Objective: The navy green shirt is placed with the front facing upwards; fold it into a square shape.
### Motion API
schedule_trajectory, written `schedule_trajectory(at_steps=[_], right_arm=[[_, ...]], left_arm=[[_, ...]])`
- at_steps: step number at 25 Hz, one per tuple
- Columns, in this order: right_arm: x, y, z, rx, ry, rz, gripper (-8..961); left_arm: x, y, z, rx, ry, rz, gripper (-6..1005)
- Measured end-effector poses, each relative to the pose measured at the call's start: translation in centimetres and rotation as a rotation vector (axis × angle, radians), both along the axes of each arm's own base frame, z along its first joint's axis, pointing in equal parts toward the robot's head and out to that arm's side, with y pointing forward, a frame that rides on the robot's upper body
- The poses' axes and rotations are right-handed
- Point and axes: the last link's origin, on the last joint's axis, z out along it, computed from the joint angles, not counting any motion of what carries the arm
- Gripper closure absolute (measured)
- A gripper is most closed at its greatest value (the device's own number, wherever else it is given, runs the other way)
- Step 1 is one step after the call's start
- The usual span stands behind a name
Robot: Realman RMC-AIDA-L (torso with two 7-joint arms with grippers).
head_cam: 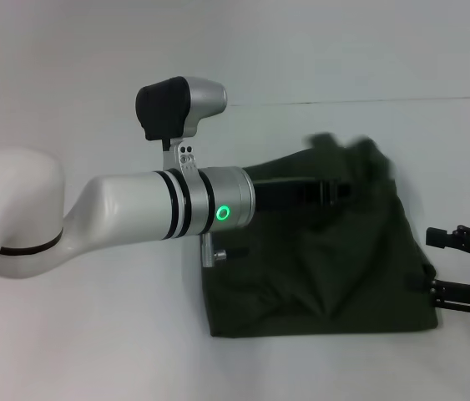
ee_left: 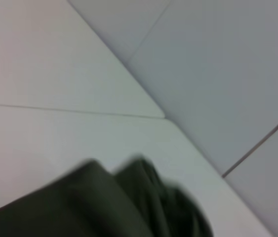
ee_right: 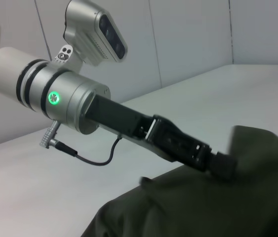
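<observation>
White table [head_cam: 93, 334], pale wall behind. Shirt [head_cam: 326, 276] lies right of centre, partly folded, far edge lifted. Left gripper [head_cam: 353, 190] opening at that far edge, letting it go. Right gripper [head_cam: 460, 271] by shirt's right edge, fingers apart, empty. Fabric soft, light, floppy; best held at edges/corners.

Bright, flat, even light all round, with some motion smear.

Soft and shadowless on the white table [head_cam: 93, 334], just a thin dark edge under the navy green shirt [head_cam: 326, 267]. Mild sheen on the left arm's silver wrist ring [head_cam: 230, 196], green LED glowing beside it. Blurred at the shirt's far raised edge in the head view; totally mushy in the left wrist view, shirt folds [ee_left: 129, 207] out of focus. Sharper on the left gripper [ee_right: 222, 165] in the right wrist view, shirt edge beside it smeared.
</observation>
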Motion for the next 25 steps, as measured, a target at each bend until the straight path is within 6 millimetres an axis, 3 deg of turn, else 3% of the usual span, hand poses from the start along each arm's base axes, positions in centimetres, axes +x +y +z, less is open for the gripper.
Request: schedule_trajectory(at_steps=[4, 10, 13, 20, 25], right_arm=[[0.4, -0.3, 0.7, 0.009, -0.002, -0.008, 70], [1.4, -1.2, 3.0, 0.056, 0.02, -0.027, 70], [1.2, -1.1, 3.3, 0.063, 0.026, -0.011, 70], [-1.2, 2.3, 0.4, 0.07, 0.01, 0.012, 70], [-2.5, 4.2, -2.5, -0.001, -0.012, 0.011, 70]], left_arm=[[0.7, 0.1, 0.2, 0.0, -0.052, 0.019, 749], [1.5, 0.4, 0.6, 0.005, -0.091, 0.024, 536], [1.2, 0.9, 1.7, 0.015, -0.12, 0.027, 394], [-3.1, 1.3, 6.6, 0.068, -0.216, 0.029, 107], [-5.9, 0.8, 8.6, 0.105, -0.235, 0.055, 107]])
